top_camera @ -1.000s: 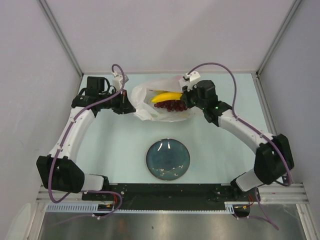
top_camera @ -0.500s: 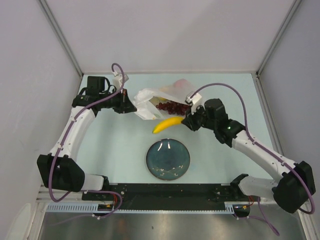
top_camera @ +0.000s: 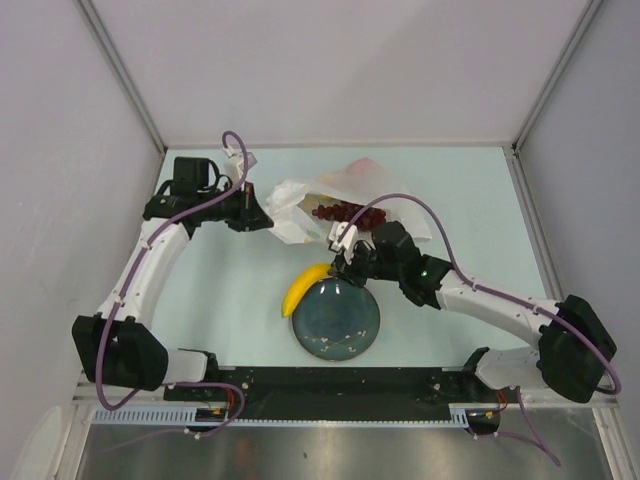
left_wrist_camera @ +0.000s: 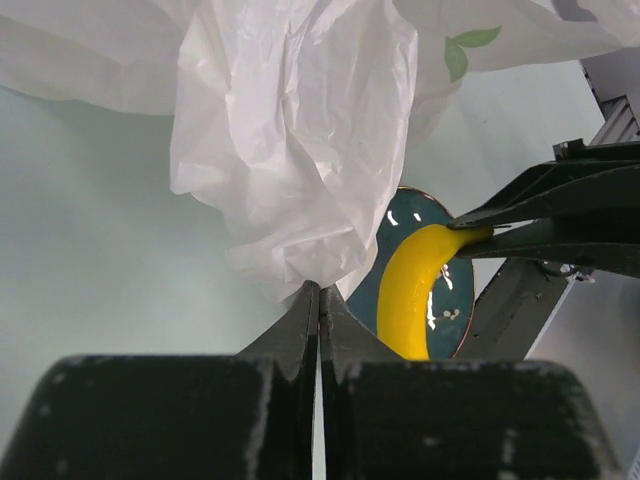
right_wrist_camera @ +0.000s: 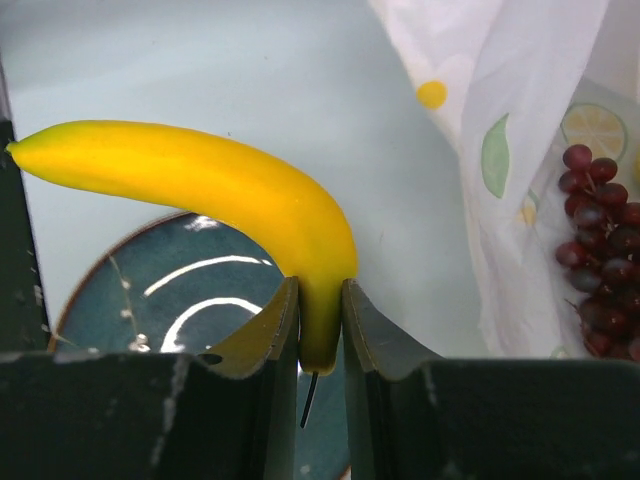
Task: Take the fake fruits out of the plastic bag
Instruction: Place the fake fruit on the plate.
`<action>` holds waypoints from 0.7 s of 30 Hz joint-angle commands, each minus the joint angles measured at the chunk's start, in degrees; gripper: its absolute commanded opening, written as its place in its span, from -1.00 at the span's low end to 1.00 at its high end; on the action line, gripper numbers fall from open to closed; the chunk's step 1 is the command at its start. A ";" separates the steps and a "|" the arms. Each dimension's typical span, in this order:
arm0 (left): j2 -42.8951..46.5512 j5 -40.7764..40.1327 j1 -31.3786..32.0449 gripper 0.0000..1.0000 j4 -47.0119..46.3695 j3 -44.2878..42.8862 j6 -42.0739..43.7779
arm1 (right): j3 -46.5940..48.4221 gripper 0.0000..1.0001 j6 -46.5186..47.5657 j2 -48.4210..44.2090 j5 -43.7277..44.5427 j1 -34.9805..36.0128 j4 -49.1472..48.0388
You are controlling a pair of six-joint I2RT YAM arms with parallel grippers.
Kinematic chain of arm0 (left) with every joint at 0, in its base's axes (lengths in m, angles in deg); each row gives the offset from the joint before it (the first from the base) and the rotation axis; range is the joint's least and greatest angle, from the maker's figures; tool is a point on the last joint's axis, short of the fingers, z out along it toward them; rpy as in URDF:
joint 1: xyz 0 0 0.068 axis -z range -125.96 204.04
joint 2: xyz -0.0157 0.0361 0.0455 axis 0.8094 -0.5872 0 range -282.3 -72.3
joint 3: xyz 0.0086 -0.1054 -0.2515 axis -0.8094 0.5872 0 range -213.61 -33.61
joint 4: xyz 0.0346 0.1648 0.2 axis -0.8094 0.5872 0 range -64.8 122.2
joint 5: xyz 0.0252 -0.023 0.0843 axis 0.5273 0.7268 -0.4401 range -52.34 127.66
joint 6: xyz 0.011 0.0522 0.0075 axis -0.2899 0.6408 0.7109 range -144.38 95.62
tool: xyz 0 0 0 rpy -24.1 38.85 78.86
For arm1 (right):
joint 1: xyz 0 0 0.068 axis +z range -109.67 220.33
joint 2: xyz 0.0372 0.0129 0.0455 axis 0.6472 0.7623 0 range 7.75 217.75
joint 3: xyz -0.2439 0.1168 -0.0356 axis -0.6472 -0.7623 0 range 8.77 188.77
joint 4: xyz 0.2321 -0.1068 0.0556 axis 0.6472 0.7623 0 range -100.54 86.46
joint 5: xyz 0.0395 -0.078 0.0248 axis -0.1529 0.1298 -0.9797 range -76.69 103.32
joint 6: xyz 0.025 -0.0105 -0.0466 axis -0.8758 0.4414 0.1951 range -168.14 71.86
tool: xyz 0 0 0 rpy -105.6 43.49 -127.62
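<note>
Your right gripper [top_camera: 338,266] is clamped on one end of the banana [top_camera: 303,288], just below the centre of the top view. The right wrist view shows both fingers pressed against that yellow end. From there the banana curves out to the left, over the upper left rim of the dark blue-grey plate [top_camera: 340,335] at lower centre on the table [top_camera: 230,300]. You cannot tell whether the banana touches the plate.

Your left gripper [top_camera: 262,214] is closed tight, pinching the left edge of the plastic bag [top_camera: 292,200] in the upper middle of the frame. The bag lies crumpled, and the grape bunch [top_camera: 340,212] shows in its opening, just above your right gripper.
</note>
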 commanded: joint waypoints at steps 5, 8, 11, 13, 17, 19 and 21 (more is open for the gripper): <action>3.54 0.48 -0.39 -0.99 -0.56 1.26 0.55 | -3.03 -1.00 16.67 5.10 -10.98 -2.13 -6.39; 3.45 0.22 -0.39 -0.99 -0.30 1.35 0.81 | -2.95 -1.00 22.02 6.42 -13.97 -3.01 -7.35; 3.45 -0.31 -0.30 -0.99 -0.04 1.26 1.34 | -2.86 -1.00 26.77 7.64 -16.25 -3.71 -7.36; 3.45 -0.93 -0.30 -0.99 0.40 1.00 1.78 | -3.03 -1.00 30.37 8.44 -17.65 -3.45 -5.26; 3.54 -1.72 -0.39 -0.99 0.93 0.73 2.31 | -3.12 -1.00 30.21 10.64 -18.28 -2.83 -4.11; 3.63 -2.24 -0.48 -0.99 1.11 0.64 2.66 | -3.21 -1.00 29.52 11.78 -18.02 -2.39 -4.89; 3.63 -2.77 -0.57 -0.99 1.37 0.64 2.66 | -3.30 -1.00 28.37 13.26 -17.05 -1.96 -7.52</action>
